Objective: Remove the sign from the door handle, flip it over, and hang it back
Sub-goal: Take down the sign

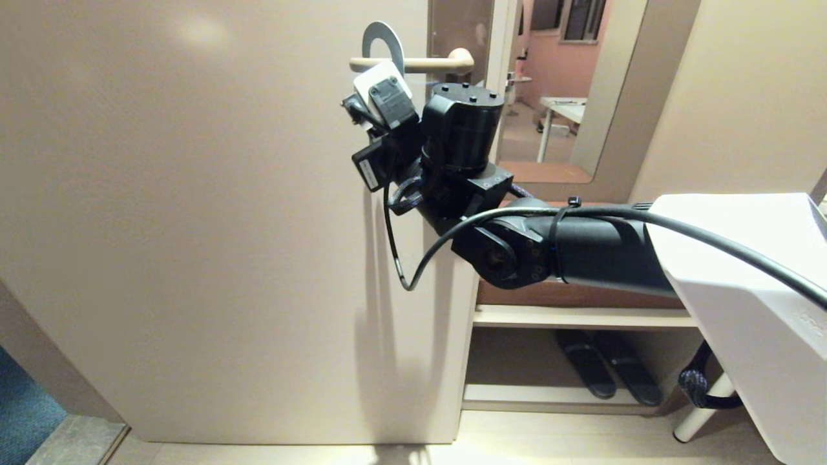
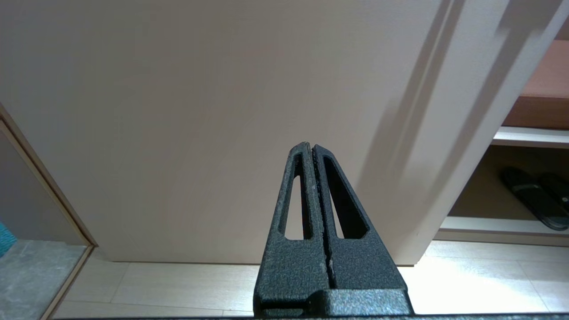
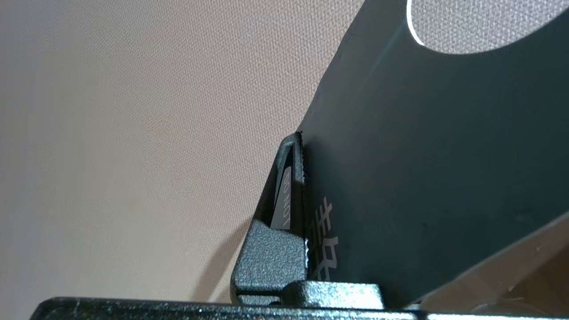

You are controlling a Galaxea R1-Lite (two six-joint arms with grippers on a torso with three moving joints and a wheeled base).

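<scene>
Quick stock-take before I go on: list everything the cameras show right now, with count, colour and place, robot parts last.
sign: one, blue-grey with white lettering, its ring looped over the door handle, lower part pinched in the right gripper
door handle: one, cream-beige lever, top of the door
backplate: one, brown-grey, behind the handle's knuckle
door: one, beige, fills the left of the head view
shelves: two, cream, right of the door, low down
slippers: one pair, black, between the shelves
right gripper: one, black, just below the handle, shut on the sign
left gripper: one, black, shut and empty, pointing at the door's lower part
</scene>
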